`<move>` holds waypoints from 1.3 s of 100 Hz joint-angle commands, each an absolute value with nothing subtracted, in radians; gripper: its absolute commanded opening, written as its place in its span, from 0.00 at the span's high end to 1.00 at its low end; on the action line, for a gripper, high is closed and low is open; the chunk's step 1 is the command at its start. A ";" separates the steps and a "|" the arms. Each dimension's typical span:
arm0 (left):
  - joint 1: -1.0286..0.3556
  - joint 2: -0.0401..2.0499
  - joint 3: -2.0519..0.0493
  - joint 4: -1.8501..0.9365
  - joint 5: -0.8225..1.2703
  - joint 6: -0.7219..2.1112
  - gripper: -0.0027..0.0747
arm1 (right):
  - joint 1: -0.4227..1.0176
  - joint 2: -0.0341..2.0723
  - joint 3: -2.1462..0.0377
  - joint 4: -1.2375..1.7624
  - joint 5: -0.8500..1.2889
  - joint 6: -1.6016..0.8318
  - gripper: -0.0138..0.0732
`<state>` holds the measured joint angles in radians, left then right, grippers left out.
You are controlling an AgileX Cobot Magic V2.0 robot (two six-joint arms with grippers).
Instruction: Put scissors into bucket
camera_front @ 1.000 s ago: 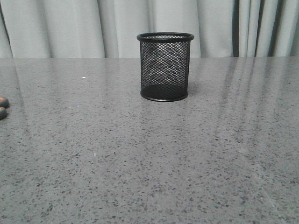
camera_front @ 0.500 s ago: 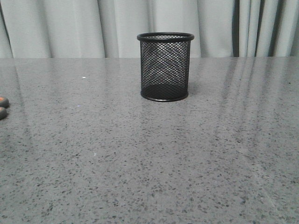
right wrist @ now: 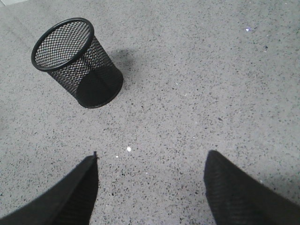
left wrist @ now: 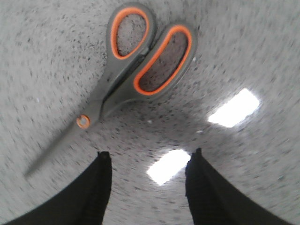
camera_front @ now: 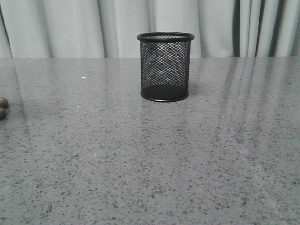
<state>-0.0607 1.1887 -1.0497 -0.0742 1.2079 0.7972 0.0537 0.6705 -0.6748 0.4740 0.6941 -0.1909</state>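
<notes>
Grey speckled tabletop [camera_front: 150, 164] first — wide and bare across the front view, curtain behind its far edge, so I have plenty of room to carry anything across.

The wire-mesh bucket [camera_front: 165, 66] stands upright near the far edge, at about 12 o'clock from table centre, nothing touching it. My right gripper [right wrist: 151, 180] hangs above the table with the bucket well off toward 10 o'clock of its fingers; its jaws are spread wide and empty.

The scissors [left wrist: 123, 77] lie flat and closed on the table far out at 9 o'clock — in the front view only the handle tips [camera_front: 3, 108] peek in at the left frame edge. My left gripper [left wrist: 147, 187] hovers over them, jaws parted, holding nothing; the orange pivot and blades sit just off its left finger, the handle loops further out.

Risks, as I judge them:
- Scissors lie flat on a hard top — fingers could skid over the slim blades and miss.
- A grip off to one end would let them swing in the jaws.
- They look longer than the bucket is tall, and the bucket looks light — a slanted drop-in could catch the rim and tip it.
- Left-wrist view is motion-blurred, so the exact lineup is unclear.
</notes>
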 commanded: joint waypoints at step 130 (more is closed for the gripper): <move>-0.061 1.553 -1.123 -0.069 1.129 1.426 0.53 | 0.053 0.676 -0.707 0.495 0.649 -0.229 0.34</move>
